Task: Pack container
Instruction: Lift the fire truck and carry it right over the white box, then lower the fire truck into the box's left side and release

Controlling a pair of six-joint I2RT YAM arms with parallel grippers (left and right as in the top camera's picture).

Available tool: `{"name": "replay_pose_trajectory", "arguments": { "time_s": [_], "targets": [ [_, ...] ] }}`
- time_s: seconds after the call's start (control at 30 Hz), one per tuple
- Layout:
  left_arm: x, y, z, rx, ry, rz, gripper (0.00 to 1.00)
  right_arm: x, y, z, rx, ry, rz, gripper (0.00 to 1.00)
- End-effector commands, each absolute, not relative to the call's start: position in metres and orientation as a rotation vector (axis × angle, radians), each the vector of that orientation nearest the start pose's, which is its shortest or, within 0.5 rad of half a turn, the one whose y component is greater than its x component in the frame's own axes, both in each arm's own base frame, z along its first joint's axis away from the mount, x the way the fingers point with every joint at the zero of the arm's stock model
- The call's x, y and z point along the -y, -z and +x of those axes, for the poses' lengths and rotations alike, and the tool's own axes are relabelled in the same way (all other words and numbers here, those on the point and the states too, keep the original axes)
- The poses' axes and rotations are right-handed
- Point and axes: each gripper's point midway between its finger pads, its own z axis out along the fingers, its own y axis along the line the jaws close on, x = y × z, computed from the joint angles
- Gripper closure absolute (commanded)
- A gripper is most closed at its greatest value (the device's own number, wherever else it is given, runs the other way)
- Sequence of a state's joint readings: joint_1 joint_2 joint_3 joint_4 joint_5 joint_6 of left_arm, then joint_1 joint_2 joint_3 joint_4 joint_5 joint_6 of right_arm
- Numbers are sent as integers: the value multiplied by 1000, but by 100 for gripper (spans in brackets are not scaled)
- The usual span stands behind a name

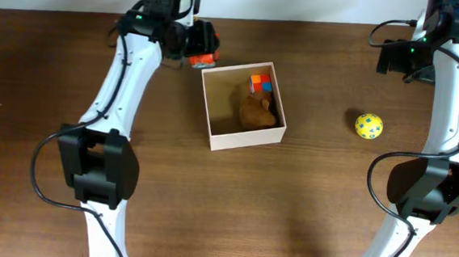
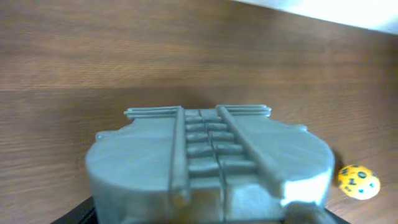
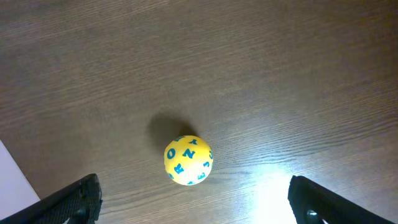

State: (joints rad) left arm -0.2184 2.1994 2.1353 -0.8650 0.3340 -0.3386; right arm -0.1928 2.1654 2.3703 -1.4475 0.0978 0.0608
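Your left gripper (image 1: 201, 47) is half-closed on a grey ribbed toy (image 2: 211, 162), with the container (image 1: 245, 137) just beside it. Your right gripper (image 3: 193, 200) stands wide and empty, and a yellow ball (image 3: 188, 160) lettered O, Z, N in blue lies just ahead.

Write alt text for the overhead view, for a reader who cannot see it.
A square white container sits in the middle of a brown wooden table, holding a brown toy and a small coloured cube. A yellow ball lies between the container and the right arm; the left arm reaches toward the container's far corner.
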Motion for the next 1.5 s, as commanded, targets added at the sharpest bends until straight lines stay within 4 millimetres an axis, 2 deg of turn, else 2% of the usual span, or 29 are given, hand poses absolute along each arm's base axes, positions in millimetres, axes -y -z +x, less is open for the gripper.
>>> {"name": "replay_pose_trajectory", "arguments": {
  "time_s": [0.0,0.2,0.37,0.57,0.73,1.0,1.2,1.47],
  "targets": [
    [197,-196,539,-2511,690,-16,51,109,-219,464,-2759,188,392,1],
    [224,-194,528,-2527,681,26,51,109,-219,464,-2759,188,392,1],
    [244,-185,508,-2591,671,71,51,109,-219,464,-2759,188,392,1],
    [236,-167,487,-2699,512,53,51,109,-219,464,-2759,188,393,1],
    [232,-160,483,-2725,474,26,57,109,-219,464,-2759,188,392,1],
    [227,-121,471,-2835,433,-38,57,109,-219,464,-2759,188,392,1],
    [231,-96,466,-2896,455,-37,57,109,-219,464,-2759,188,393,1],
    [223,-83,469,-2909,380,-51,57,109,-219,464,-2759,188,393,1]
  ]
}}
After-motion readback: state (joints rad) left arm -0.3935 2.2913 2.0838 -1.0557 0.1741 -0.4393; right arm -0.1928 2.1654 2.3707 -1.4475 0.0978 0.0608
